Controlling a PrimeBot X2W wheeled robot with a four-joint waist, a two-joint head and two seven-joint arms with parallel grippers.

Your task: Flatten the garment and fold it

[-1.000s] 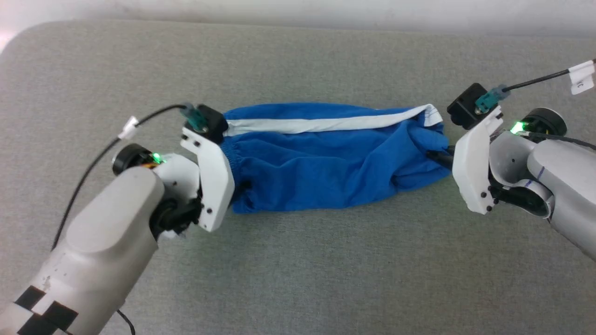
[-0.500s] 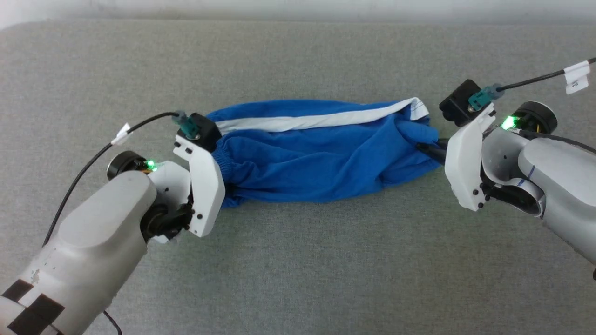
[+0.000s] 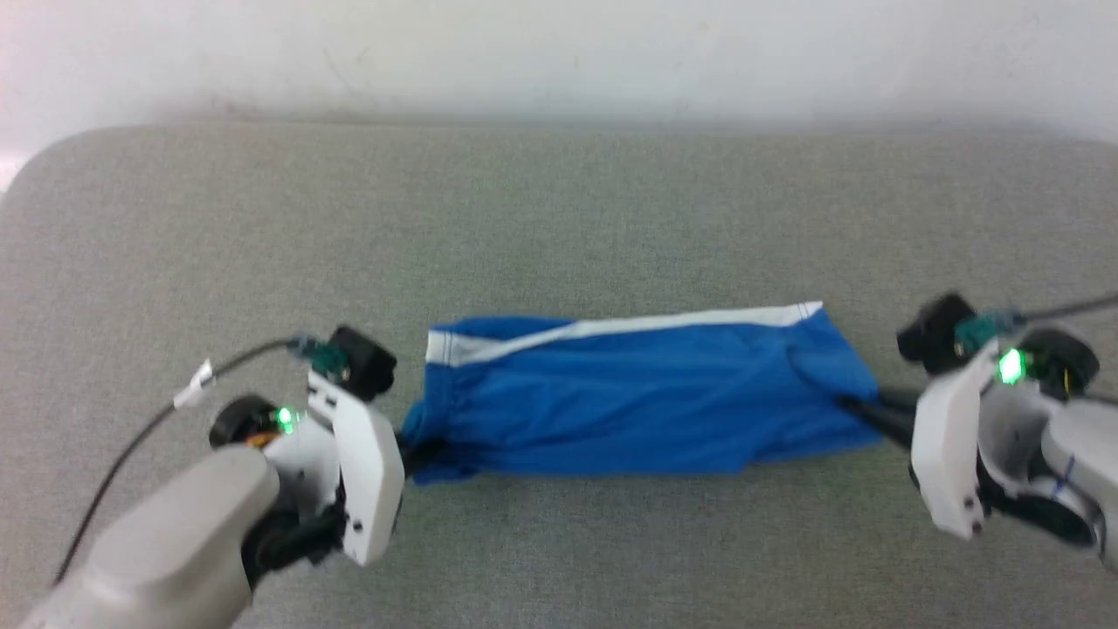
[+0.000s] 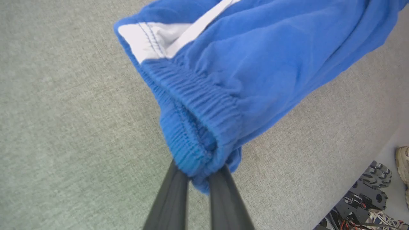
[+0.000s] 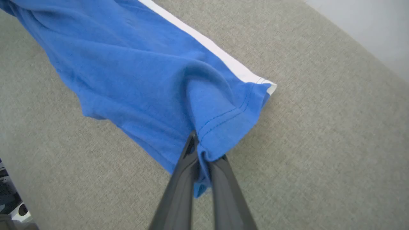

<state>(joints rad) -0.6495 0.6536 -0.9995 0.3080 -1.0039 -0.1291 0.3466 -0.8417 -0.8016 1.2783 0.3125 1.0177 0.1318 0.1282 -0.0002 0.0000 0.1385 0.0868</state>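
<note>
The left hand (image 4: 199, 174) is pinched narrow on the gathered waistband (image 4: 195, 108) of the garment (image 3: 638, 402), its 2 dark fingers closed over a bunched fold. The right hand (image 5: 203, 153) is likewise clamped on the stitched leg hem (image 5: 223, 118) at the opposite end. Between the 2 hands the blue shorts stretch sideways, white trim (image 3: 629, 328) along the far edge, over the grey bench (image 3: 559, 218); whether the cloth rests on it is unclear.

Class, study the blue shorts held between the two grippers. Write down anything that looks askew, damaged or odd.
No damage shows. The garment is not flat: its waistband is bunched in the left gripper, a loose fold bulges by the hem at the right gripper, and the white stripe runs slanted.
</note>
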